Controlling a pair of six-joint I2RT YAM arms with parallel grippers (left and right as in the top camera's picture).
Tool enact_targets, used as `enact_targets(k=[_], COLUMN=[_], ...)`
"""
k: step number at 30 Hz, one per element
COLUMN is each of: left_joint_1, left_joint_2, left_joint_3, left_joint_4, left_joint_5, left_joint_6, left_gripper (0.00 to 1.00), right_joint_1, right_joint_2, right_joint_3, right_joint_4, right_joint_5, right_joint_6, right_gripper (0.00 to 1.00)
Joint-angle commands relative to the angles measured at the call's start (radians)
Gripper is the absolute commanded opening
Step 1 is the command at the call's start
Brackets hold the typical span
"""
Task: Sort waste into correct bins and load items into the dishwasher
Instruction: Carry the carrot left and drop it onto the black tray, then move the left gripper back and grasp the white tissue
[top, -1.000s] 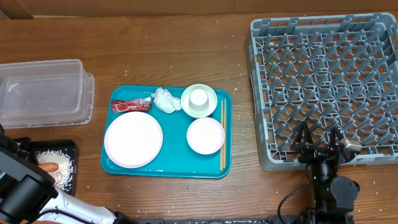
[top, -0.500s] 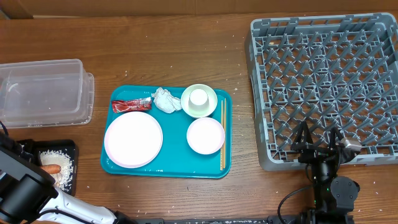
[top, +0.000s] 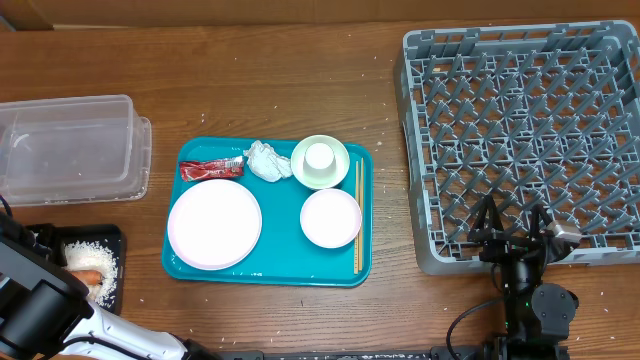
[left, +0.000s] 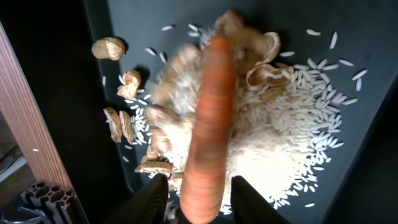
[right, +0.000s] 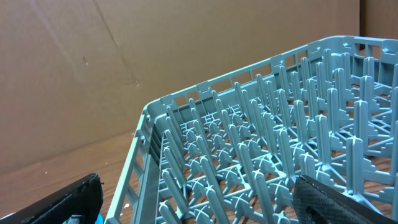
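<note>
In the left wrist view the orange-brown stick (left: 208, 124) is blurred, over pale rice scraps (left: 273, 124) in the black tray (left: 124, 37). My left gripper (left: 199, 190) is open, with a gap between each finger and the stick. Overhead, the stick (top: 85, 277) lies in the black tray (top: 115, 232) at the far left. On the teal tray (top: 275, 270) are the red wrapper (top: 211, 168), tissue (top: 265, 160), plate (top: 214, 223), a bowl (top: 331, 217) and a cup (top: 319, 157) in a second bowl (top: 335, 172). My right gripper (top: 513, 225) stands open at the dish rack's (top: 530, 130) near edge.
The clear tub (top: 70, 150) sits behind the black tray. Wooden chopsticks (top: 357, 215) lie along the teal tray's right side. Peanut shells (left: 118, 121) lie beside the rice. The rack's pegs (right: 267, 149) fill the right wrist view.
My left gripper's jaws have widened off the orange-brown stick, which has shifted slightly down in the black tray. The right arm has not moved.
</note>
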Motion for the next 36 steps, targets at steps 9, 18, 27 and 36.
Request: enact_targets(k=[9,18,27,36], left_joint_1=[-0.003,-0.018,-0.157,-0.587], left_joint_2=[-0.024,-0.085,-0.275,-0.372], left_joint_3=[-0.007,0.062,0.078,0.077], left_joint_4=[0.01,-0.023,-0.014,0.08], left_joint_5=[-0.012,0.095,0.212,0.214], left_joint_6=[0.035,0.085,0.142,0.271], left_gripper=[0.32,0.27,0.28,0.4], right_joint_1=[-0.006,-0.006,-0.006,-0.006], right_joint_2=[-0.01,-0.01,-0.01,-0.01], right_joint_3=[-0.01,-0.01,-0.01,-0.01], right_joint_4=[0.006,0.006,0.006,0.006], right_joint_5=[0.009,0.009,0.009,0.009], right_joint_6=[-0.006,-0.006,-0.006,-0.006], right_gripper=[1.0,1.0,1.0,1.0])
